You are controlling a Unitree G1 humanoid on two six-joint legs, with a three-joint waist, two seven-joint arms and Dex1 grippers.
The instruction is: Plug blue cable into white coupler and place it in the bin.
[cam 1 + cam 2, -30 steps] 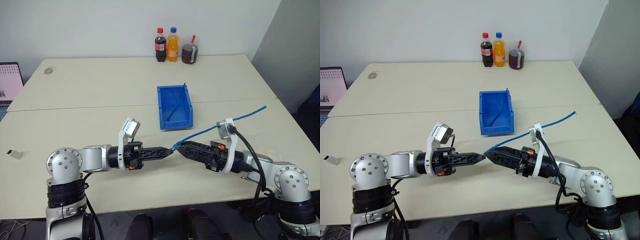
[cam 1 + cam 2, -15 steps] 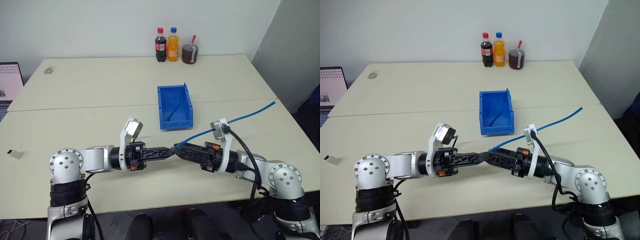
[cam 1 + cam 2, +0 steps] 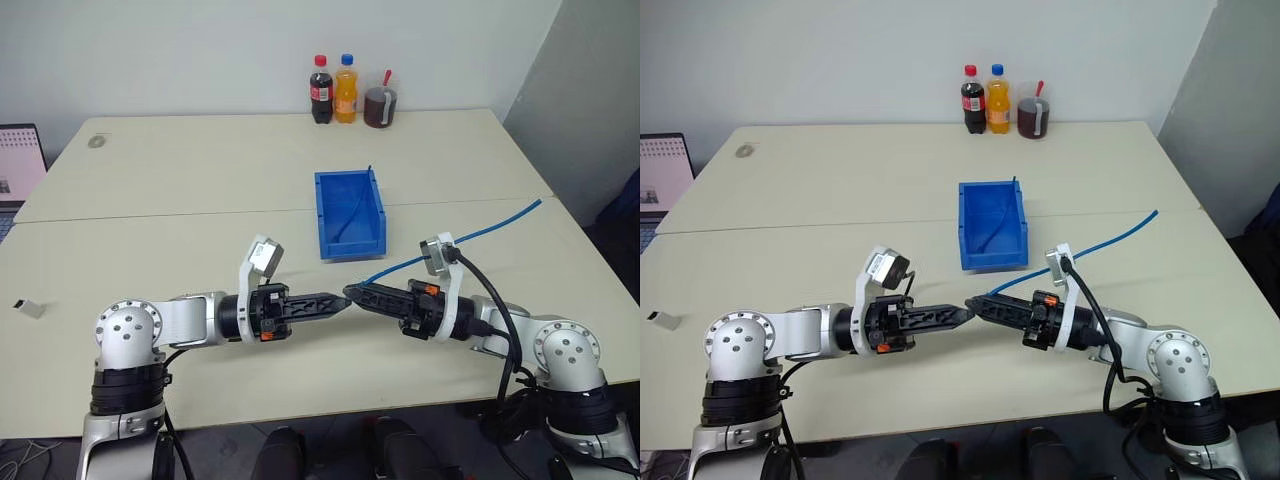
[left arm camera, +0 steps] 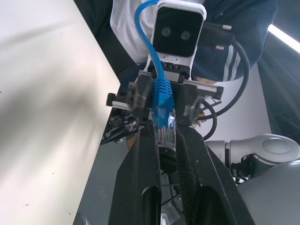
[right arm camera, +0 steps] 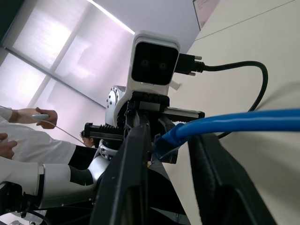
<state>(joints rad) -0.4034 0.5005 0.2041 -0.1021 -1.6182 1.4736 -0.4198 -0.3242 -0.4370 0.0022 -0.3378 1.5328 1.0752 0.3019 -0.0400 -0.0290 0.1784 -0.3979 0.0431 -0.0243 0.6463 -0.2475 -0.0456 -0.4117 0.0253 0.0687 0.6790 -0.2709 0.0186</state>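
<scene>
Left gripper [image 3: 338,299] is closed, tip to tip with right gripper [image 3: 352,293], clamped on cable [image 3: 470,236], bin [image 3: 349,213] at 12 o'clock.

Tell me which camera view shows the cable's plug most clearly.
The left wrist view: the blue cable's clear plug faces the camera. The right wrist view shows its blue boot side-on; in the eye views the claws' tips hide it.
</scene>
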